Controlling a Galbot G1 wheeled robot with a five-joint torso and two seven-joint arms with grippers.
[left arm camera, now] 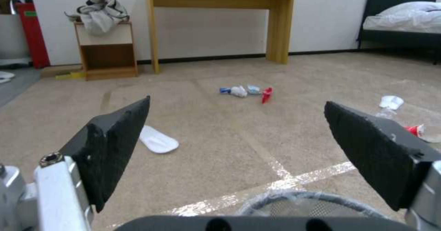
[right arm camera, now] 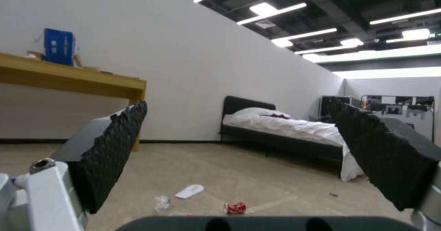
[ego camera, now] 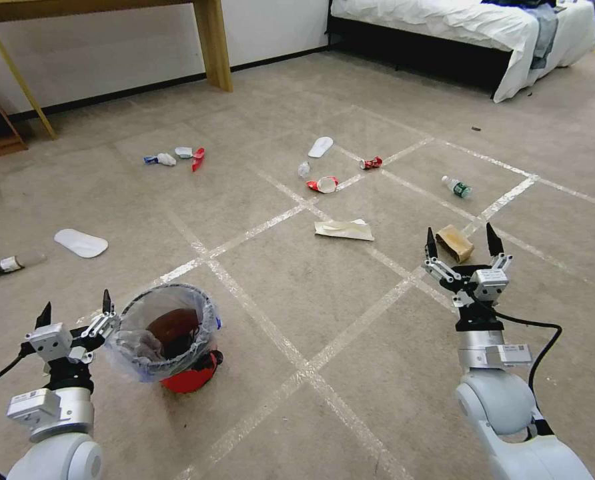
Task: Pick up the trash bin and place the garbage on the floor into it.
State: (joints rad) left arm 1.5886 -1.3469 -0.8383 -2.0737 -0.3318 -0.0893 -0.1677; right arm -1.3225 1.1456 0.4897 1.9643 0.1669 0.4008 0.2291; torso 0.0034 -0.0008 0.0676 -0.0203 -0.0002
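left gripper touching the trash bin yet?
Cannot tell. In the head view the open left gripper sits right beside the trash bin, one tip overlapping the bag's edge; contact or gap isn't plain.

The trash bin (ego camera: 191,380) shows just a sliver of red under its crinkly liner, and what lies in the dark inside can't be made out. From the left wrist, only an arc of its bagged rim (left arm camera: 303,201) pokes above the camera housing. The brown paper bag (ego camera: 455,243) sits partly behind the right end effector (ego camera: 461,241). The small wrappers (ego camera: 175,157) by the far wall are too tiny to tell apart. The bed (ego camera: 464,27) is cut off at the head view's top edge.
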